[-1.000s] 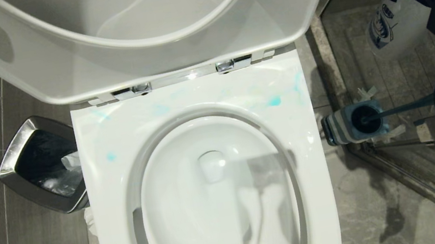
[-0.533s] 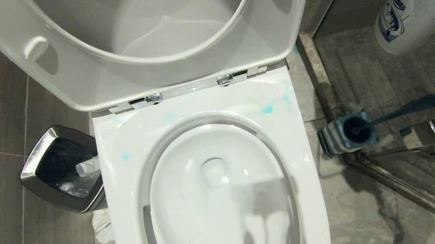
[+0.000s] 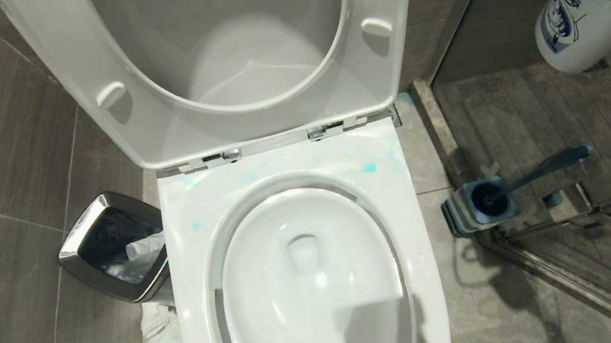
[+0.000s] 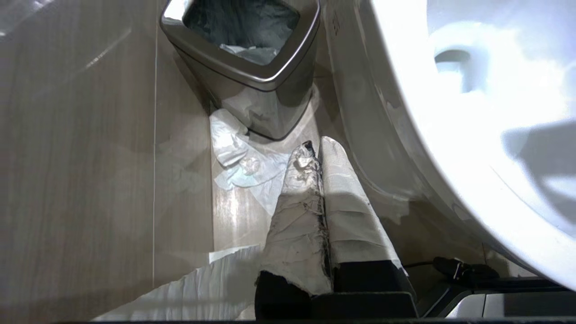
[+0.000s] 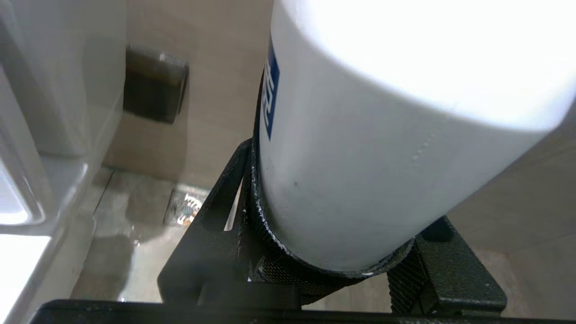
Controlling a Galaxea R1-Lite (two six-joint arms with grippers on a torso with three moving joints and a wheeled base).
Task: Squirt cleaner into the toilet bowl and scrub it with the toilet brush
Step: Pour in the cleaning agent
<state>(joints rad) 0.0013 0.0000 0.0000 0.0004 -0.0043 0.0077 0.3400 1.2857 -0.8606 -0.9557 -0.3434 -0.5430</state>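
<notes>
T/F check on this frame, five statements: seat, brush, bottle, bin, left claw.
1. The toilet seat and lid are raised. True.
2. The toilet brush is in the bowl. False: it sits in its holder on the floor, on the robot's right of the toilet bowl.
3. The right claw grips a white bottle. True.
4. The waste bin stands on the robot's right of the toilet. False: it is on the left.
5. The left claw holds the brush. False: it is shut and empty, near the floor beside the bin.
</notes>
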